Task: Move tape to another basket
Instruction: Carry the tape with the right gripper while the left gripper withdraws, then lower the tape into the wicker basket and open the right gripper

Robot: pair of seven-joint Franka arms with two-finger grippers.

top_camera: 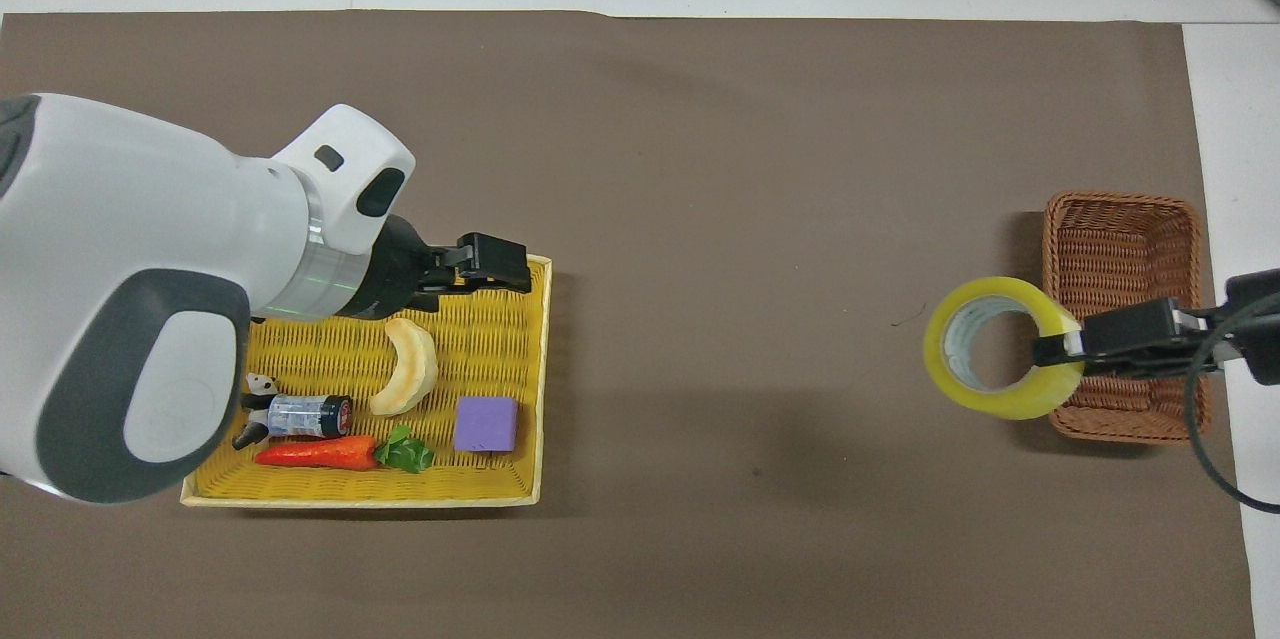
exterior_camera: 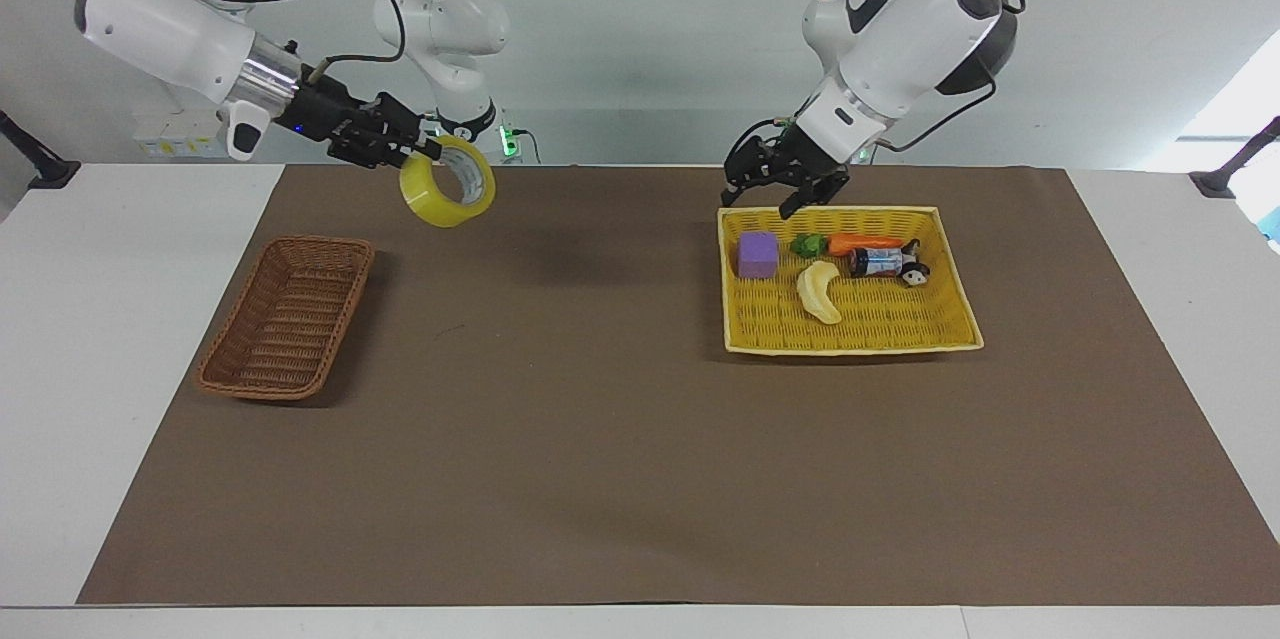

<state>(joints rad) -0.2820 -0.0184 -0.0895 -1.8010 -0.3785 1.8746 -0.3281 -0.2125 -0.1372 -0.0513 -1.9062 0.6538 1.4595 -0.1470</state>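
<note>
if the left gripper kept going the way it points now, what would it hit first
Probably the yellow basket: the left gripper, empty with jaws open, points down over the rim farthest from the robots. Whether it meets rim or table is unclear.

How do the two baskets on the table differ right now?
The brown wicker basket is narrow with flared sides; the yellow basket is wider and flatter. The brown one sits at the right arm's end of the table, the yellow one at the left arm's end. The brown one is empty; the yellow one holds a banana, a carrot, a purple block and a small bottle. Both are woven and rectangular.
</note>
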